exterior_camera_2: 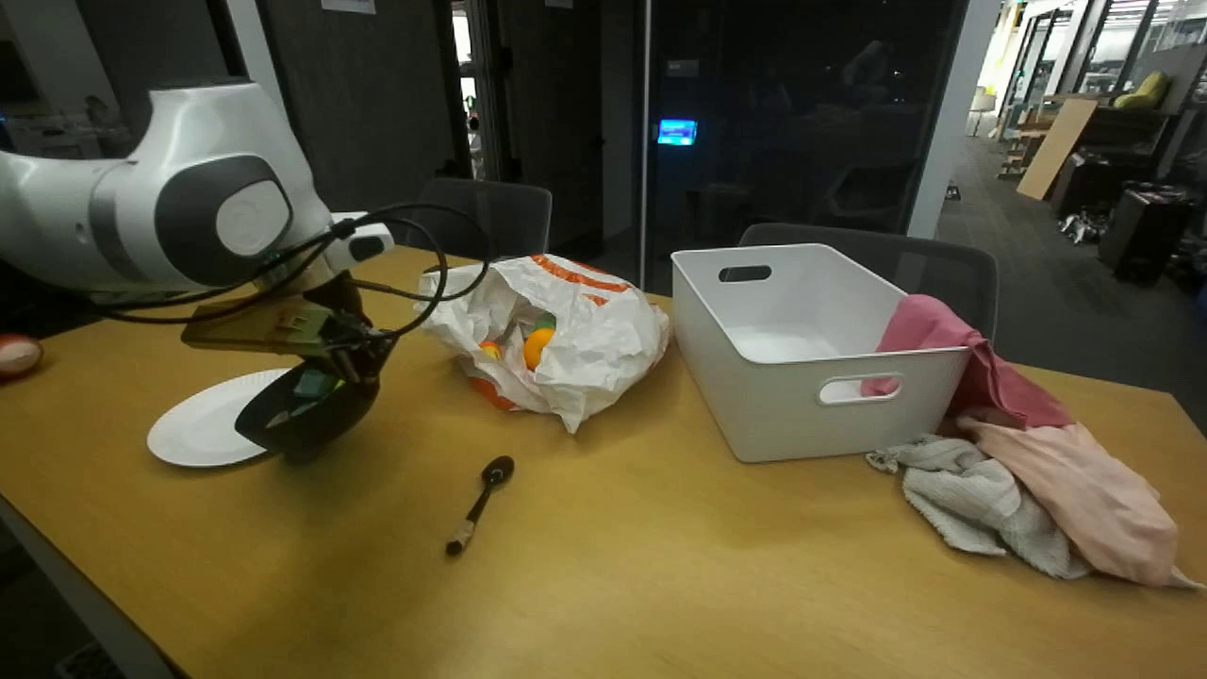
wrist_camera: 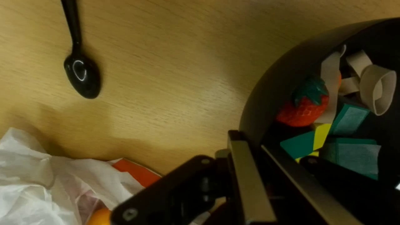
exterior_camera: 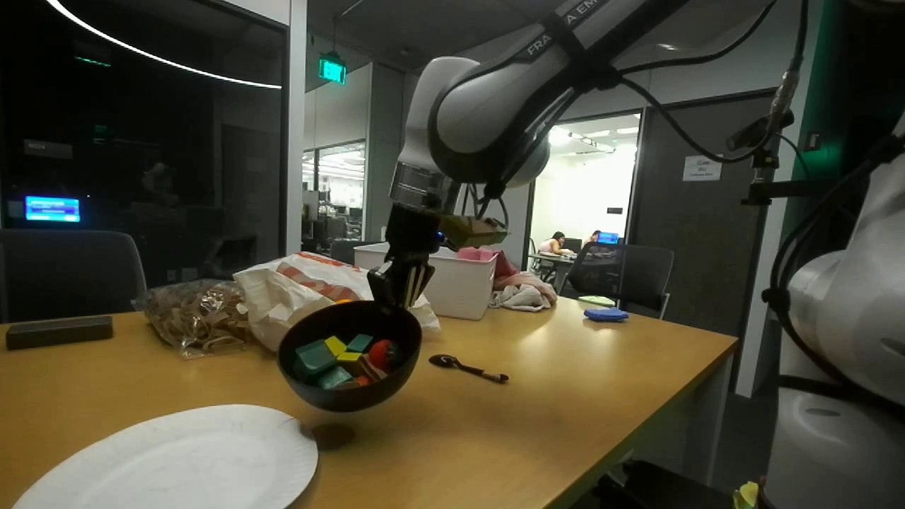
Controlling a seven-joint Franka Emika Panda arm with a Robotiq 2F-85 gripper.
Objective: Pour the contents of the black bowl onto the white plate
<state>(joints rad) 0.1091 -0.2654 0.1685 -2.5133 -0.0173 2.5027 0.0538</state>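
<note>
On the desk [exterior_camera: 495, 417], the white plate [exterior_camera: 177, 463] was seen bare, at eight o'clock from the raised black bowl [exterior_camera: 339, 399] in an exterior view. The bowl's rim was clamped in the gripper [wrist_camera: 251, 143]; lifting was judged done, the blocks [wrist_camera: 349, 120] unpoured.

Black bowl [exterior_camera: 343, 401]: one; deep, round, smooth. Raised and tilted; left of centre in an exterior view, mouth turned toward the lens. At the right of the wrist view, cropped by the frame edge.

Contents [exterior_camera: 316, 357], inside the bowl: strawberry [wrist_camera: 303, 111], red with green leaves; blocky pieces [wrist_camera: 356, 156], teal and yellow; strips [wrist_camera: 368, 87], beige, some curled; orange item [wrist_camera: 340, 79], mostly hidden.

White plate [exterior_camera: 177, 459]: one; round, shallow, ribbed rim. Flat, face up; lower left in an exterior view, cropped by the bottom edge; at left in an exterior view, the plate [exterior_camera_2: 203, 420] partly hidden behind the bowl.
</note>
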